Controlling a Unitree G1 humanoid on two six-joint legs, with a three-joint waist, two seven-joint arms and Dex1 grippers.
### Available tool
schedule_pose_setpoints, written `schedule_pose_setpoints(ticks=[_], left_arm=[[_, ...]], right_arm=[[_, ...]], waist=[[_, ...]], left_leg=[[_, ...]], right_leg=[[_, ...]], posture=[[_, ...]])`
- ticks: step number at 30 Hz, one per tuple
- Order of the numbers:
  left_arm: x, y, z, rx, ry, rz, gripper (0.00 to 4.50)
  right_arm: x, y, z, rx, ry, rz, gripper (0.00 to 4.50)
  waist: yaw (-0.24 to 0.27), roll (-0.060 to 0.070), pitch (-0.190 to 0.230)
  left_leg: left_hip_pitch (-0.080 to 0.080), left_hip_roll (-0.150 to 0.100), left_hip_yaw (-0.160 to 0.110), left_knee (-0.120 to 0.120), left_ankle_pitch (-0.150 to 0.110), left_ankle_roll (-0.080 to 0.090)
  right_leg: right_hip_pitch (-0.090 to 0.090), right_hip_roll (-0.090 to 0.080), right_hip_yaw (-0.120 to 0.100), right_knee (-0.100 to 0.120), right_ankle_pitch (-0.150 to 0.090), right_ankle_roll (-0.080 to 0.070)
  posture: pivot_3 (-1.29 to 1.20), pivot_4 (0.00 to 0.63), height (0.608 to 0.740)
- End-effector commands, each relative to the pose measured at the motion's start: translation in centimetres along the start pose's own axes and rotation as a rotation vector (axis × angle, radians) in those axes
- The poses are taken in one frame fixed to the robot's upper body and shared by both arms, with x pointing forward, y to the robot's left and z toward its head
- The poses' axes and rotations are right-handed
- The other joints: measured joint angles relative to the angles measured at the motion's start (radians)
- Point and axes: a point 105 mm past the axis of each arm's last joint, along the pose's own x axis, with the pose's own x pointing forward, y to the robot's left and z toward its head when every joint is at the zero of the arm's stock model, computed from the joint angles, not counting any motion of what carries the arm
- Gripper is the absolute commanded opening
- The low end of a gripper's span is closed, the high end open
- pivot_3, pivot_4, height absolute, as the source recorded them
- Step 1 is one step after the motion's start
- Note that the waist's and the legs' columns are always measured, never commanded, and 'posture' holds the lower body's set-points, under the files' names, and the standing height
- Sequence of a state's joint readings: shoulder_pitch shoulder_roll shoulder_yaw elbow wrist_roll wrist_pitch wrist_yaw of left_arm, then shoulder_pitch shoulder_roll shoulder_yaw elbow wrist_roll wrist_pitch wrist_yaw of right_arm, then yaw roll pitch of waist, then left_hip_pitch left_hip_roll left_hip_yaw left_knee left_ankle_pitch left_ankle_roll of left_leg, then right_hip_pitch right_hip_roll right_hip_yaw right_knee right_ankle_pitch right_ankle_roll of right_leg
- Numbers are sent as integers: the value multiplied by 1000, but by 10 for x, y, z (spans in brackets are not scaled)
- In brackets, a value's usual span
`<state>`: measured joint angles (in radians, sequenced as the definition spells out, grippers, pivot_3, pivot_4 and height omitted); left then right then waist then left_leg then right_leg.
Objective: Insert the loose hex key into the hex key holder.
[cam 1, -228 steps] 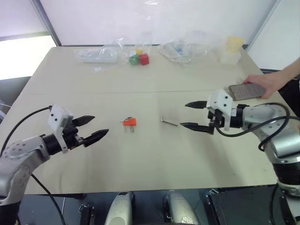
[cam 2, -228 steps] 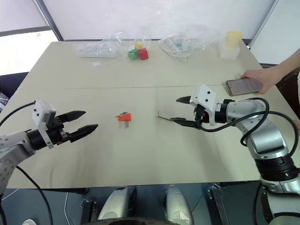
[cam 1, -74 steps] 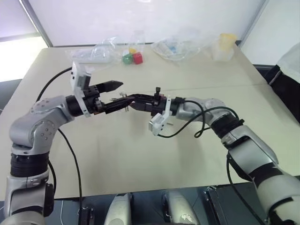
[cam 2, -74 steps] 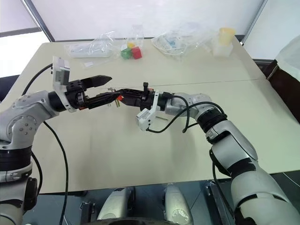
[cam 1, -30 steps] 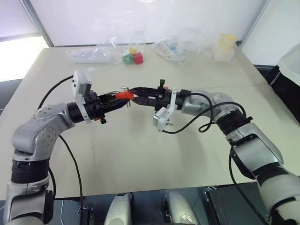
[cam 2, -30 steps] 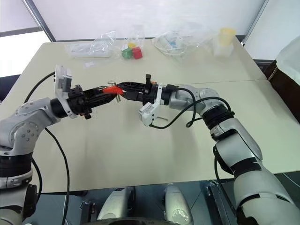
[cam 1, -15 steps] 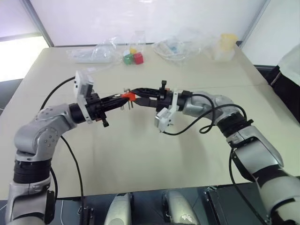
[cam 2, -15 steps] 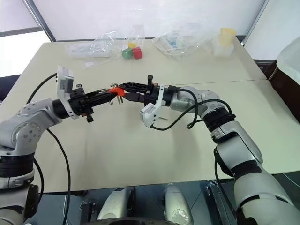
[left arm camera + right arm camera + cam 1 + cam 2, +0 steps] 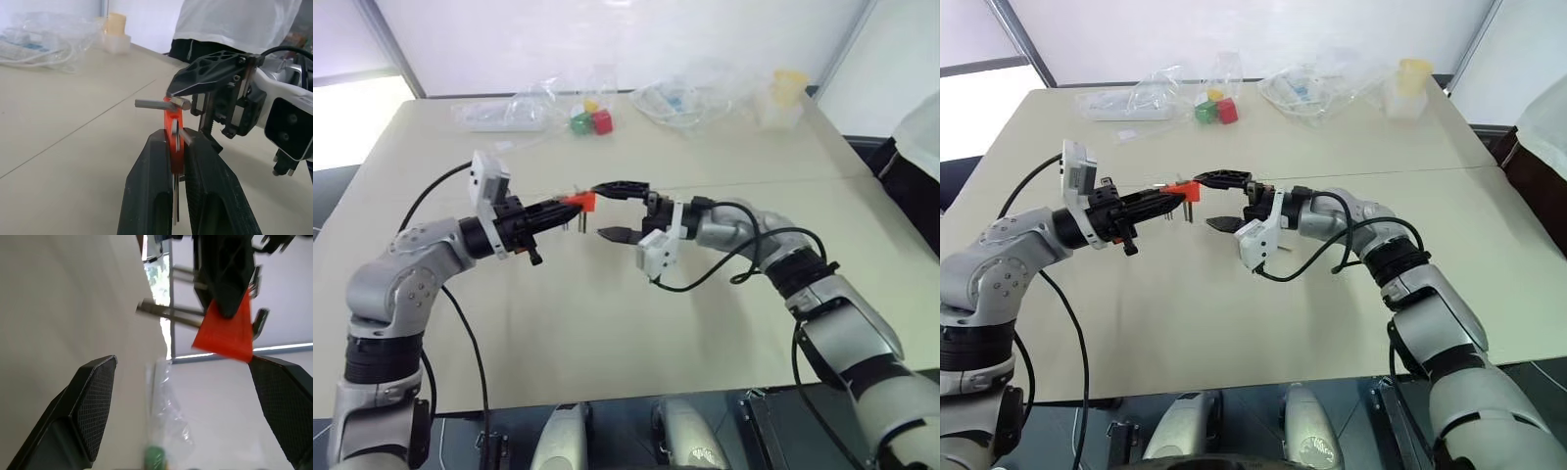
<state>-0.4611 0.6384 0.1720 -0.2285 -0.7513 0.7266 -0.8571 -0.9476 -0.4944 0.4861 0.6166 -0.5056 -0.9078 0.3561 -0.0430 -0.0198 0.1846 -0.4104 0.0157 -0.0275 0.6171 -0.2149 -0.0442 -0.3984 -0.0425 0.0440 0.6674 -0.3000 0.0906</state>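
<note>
Holding the hex key holder (image 9: 579,202) up over the table (image 9: 636,323), the left gripper (image 9: 560,207) has its two black fingers pinched tight on the orange-red block, well above the tabletop. Facing it from the other side, the right gripper (image 9: 610,209) stands with its jaws spread wide and nothing between them, one finger above the block's end and the other below and just beside it, neither touching as far as I can tell. In the left wrist view the holder (image 9: 173,137) sits edge-on between the fingers, and a short grey rod, one of the keys already in the holder, lies crosswise at its far tip, right under the right gripper's upper finger. Far back on the table lie crumpled clear plastic bags (image 9: 514,108), red and green cubes (image 9: 590,122) and a yellowish container (image 9: 781,98). A person in a white shirt (image 9: 234,24) stands past the table's edge.
</note>
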Motion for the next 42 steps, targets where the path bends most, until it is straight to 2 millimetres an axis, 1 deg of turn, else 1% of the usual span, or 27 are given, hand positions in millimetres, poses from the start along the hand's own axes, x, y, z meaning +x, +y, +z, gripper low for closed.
schedule_pose_setpoints(ticks=[1,4,5,7,9,13,16,19,20,24,27,33,36,40,42], left_arm=[[-4,-4,11,67,-29,2,0],[-7,-4,10,85,-28,19,0],[-8,-4,9,86,-30,25,0],[-9,-4,9,87,-35,33,0],[-9,-4,8,90,-40,38,0],[-7,-4,10,117,-49,42,0],[-6,-4,12,141,-48,42,0],[-6,-3,12,146,-52,48,0],[-6,-3,12,147,-52,50,0],[-6,-3,10,158,-48,56,0],[-6,-2,10,163,-49,63,0],[-8,-4,10,169,-47,75,0],[-9,-5,10,170,-45,82,0],[-10,-5,10,170,-46,90,0],[-10,-5,10,171,-46,93,0]], right_arm=[[-12,-21,-24,214,139,-68,4421],[-22,-30,-44,521,262,-26,4421],[-25,-33,-44,587,272,-7,4421],[-26,-41,-42,643,277,7,4421],[-29,-38,-39,699,295,79,4421],[-39,-18,-24,901,311,297,4421],[-42,-11,-19,934,348,378,4421],[-39,-9,-17,965,359,401,4421],[-37,-3,-22,968,411,422,4421],[-32,14,-31,1101,508,481,4421],[-31,25,-35,1117,561,522,4421],[-29,44,-41,1101,608,575,4421],[-31,53,-44,1032,640,610,4421],[-32,61,-42,1002,647,650,4421],[-32,65,-39,1014,644,666,4421]], waist=[[1,0,0],[1,0,0],[1,0,0],[0,0,0],[1,0,0],[4,0,0],[6,0,0],[6,0,0],[5,0,0],[-1,0,0],[2,0,0],[3,0,0],[1,0,0],[1,0,0],[1,0,0]], left_leg=[[0,0,0,0,0,0],[0,0,0,1,0,0],[0,1,-1,1,0,0],[0,1,-1,1,0,0],[0,1,-1,1,0,1],[0,1,-1,0,-1,1],[0,0,-1,1,-1,1],[0,0,-1,1,-1,1],[0,0,-1,1,-1,1],[0,-1,0,1,-1,1],[0,-1,0,1,-1,1],[0,-1,0,1,-1,1],[0,-1,0,1,-1,1],[0,-1,0,1,-1,1],[0,-1,0,1,-1,1]], right_leg=[[1,0,0,0,0,0],[1,-1,0,0,0,0],[1,0,0,0,0,0],[1,0,-1,0,0,0],[1,0,-1,0,0,0],[1,0,-1,0,0,0],[1,-1,-1,0,0,0],[1,0,-1,0,0,0],[1,0,-1,0,0,0],[0,0,-1,0,0,0],[0,1,-1,0,0,0],[0,0,-1,-1,0,0],[0,0,-1,-1,0,0],[0,0,-1,-1,0,0],[0,0,-1,-1,0,0]], posture=[[0,150,740],[0,150,740],[0,150,740],[0,150,740],[0,150,740],[0,150,740],[0,150,740],[0,150,740],[0,150,740],[0,150,740],[0,150,740],[0,150,740],[0,150,740],[0,150,740],[0,150,740]])
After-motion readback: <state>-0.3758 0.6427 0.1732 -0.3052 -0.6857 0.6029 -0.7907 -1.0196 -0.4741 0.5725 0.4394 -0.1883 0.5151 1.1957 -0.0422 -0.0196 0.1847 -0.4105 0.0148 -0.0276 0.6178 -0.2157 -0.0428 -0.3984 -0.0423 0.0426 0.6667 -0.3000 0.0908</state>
